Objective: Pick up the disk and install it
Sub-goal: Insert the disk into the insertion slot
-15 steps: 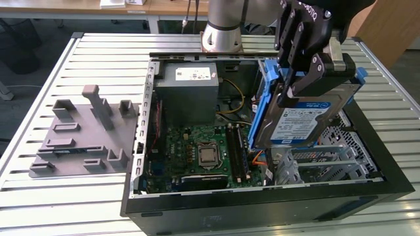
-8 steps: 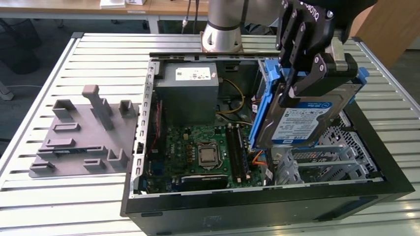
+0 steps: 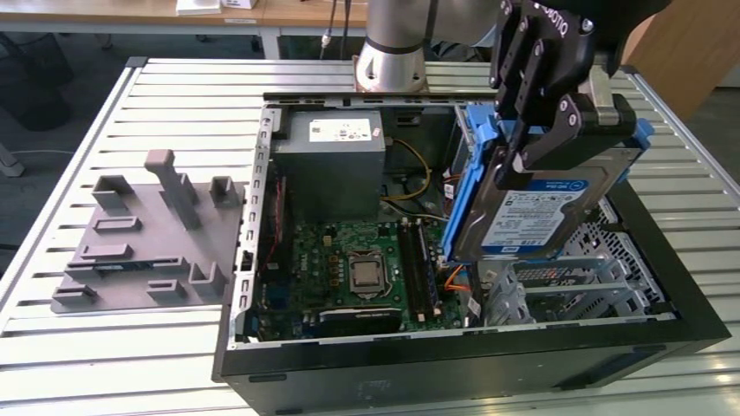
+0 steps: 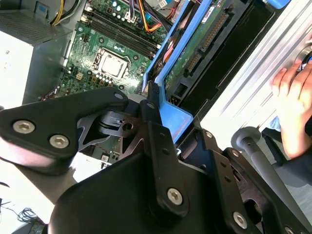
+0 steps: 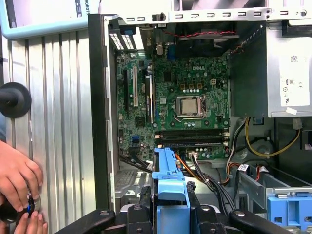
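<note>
Exterior view: end effector (image 3: 553, 139) clamped on the disk (image 3: 543, 212), which hangs tilted over the drive cage (image 3: 578, 290) at the case's (image 3: 463, 368) exterior-view-right edge. Likely risk: the tilt jams it on the cage or pinches the orange cables (image 3: 453, 278).

Printed label (image 3: 521, 227) on the disk (image 3: 546, 201), white sticker (image 3: 343, 132) on the grey box (image 3: 329, 178) — nothing legible.

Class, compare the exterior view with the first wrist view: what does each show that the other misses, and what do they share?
Exterior view: the blue-and-white label on the disk and a grey fixture beside the case. First wrist view: a person's hand at the slatted table. Shared: the gripper shut on the disk's blue rails, the motherboard, the power supply.
</note>
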